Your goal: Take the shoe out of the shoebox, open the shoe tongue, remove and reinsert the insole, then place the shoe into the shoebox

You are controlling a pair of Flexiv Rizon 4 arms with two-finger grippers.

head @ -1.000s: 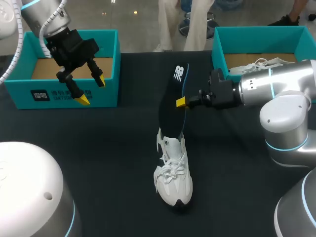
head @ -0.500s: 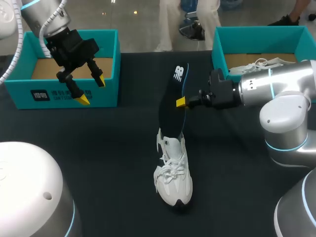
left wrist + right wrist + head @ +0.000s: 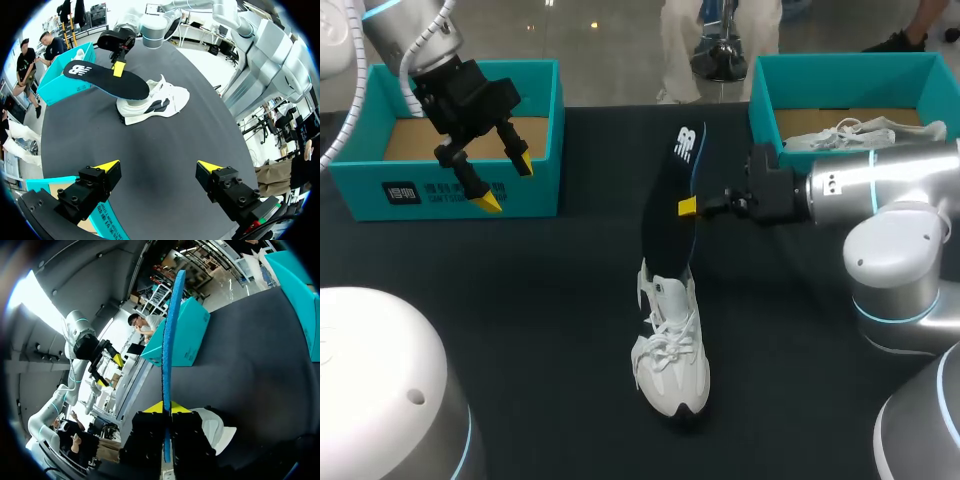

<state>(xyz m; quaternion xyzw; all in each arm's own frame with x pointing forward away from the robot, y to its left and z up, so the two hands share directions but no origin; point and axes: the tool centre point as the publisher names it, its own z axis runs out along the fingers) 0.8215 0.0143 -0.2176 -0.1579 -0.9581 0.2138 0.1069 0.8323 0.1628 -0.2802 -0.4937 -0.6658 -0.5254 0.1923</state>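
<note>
White shoe (image 3: 670, 355) upright on its sole on the dark table (image 3: 520, 300), a little toward six o'clock from the middle, toe to six. Black insole (image 3: 670, 215) slanting up from the shoe's mouth toward twelve o'clock, lower end at or in the opening; cannot tell which. Right gripper (image 3: 687, 207), in from three o'clock, clamped on the insole's long edge about halfway along, one yellow tip on each face. Left gripper (image 3: 505, 183) at ten o'clock, over the front wall of the left box (image 3: 360, 190), fingers spread wide, nothing between them. Right box (image 3: 840, 75) at two o'clock, a second shoe (image 3: 840, 132) inside.

Insole judged light, thin and floppy: likely to bow or fold if pushed from mid-length. Better fed in lower end first, with the grip nearer that end. Shoe itself probably light, soft in the upper, apt to slide or tip on the table. Best steadied at the heel collar or the tongue with the free gripper.
</note>
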